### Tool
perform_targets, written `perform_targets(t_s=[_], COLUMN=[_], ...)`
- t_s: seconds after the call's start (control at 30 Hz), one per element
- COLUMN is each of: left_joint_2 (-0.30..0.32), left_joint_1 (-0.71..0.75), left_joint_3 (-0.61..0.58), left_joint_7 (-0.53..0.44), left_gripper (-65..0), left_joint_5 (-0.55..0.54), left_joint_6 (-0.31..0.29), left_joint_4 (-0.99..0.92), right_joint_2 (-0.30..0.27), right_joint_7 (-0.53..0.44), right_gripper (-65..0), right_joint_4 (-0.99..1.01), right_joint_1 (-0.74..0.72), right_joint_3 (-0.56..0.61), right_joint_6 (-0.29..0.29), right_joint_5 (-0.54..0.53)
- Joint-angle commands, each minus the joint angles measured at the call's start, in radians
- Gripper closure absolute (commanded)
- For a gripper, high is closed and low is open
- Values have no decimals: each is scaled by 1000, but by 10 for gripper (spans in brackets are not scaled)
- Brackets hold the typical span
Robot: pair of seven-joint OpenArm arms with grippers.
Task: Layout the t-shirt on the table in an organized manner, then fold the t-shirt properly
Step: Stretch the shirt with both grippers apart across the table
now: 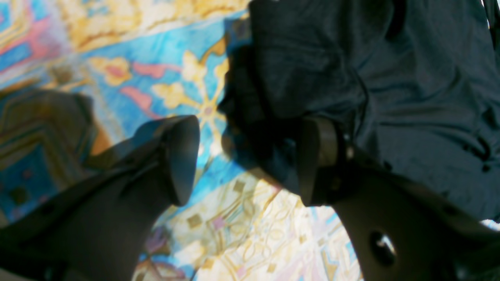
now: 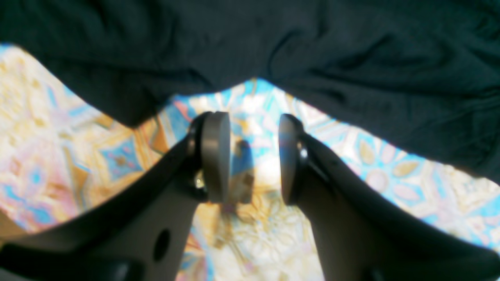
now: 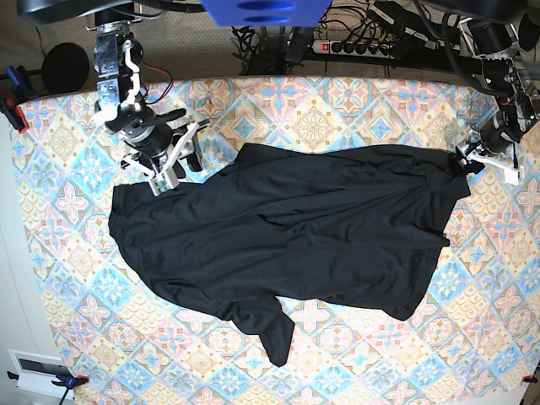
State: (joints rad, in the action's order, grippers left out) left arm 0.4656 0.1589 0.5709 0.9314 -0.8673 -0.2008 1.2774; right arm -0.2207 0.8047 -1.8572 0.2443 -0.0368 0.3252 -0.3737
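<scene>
Your worktop (image 3: 354, 101), dressed in pastel diamond tiles, fills the base view, and the t-shirt (image 3: 295, 228) lies across its middle — spread wide but still rumpled, with creases running through the body and a sleeve or corner trailing toward the near edge. By my reading you are in the laying-out step; no fold has been made yet.

The left pincer (image 3: 467, 160) sits at the shirt's edge on the base view's right side. Its jaws stand apart, with bare tile pattern between them, and the black cloth reaches into the gap beside 1 finger rather than being clamped. The right pincer (image 3: 173, 164) hovers at the opposite upper edge, jaws also apart and holding nothing.

The next move likely calls for both arms to take hold of opposite edges and draw the cloth taut, so the wrinkles flatten before any fold.

Only the base view shows the garment's whole outline and how crooked it lies. The left wrist view shows the left pincer (image 1: 246, 160) with cloth partly between its jaws; the right wrist view shows a clear strip of worktop between the right pincer (image 2: 254, 156) and the shirt's hem — close, not touching.
</scene>
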Motion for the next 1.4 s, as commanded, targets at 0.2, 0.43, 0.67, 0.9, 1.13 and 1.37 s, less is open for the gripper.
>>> perform_targets(t_s=[0.2, 0.43, 0.67, 0.9, 1.13, 1.37], left_joint_2=[8, 8, 8, 9, 8, 8], left_joint_1=[12, 11, 8, 6, 5, 5], left_joint_3=[4, 4, 4, -47, -48, -48], left_joint_7=[33, 33, 33, 28, 31, 28], left_gripper=[-344, -308, -305, -305, -305, -305], left_joint_5=[26, 26, 24, 23, 23, 23], left_joint_6=[24, 24, 24, 24, 24, 24], left_joint_4=[2, 2, 2, 2, 2, 2], right_joint_2=[51, 51, 51, 48, 48, 48], right_joint_7=[37, 109, 115, 111, 111, 111], right_gripper=[-202, -214, -241, -247, -358, -358], right_joint_4=[107, 228, 337, 419, 483, 540], right_joint_1=[-145, -196, -196, -217, -217, -319], right_joint_3=[-248, -437, -483, -484, -484, -484], right_joint_6=[-8, -8, -7, -7, -5, -5], right_joint_5=[-167, -201, -265, -354, -361, -356])
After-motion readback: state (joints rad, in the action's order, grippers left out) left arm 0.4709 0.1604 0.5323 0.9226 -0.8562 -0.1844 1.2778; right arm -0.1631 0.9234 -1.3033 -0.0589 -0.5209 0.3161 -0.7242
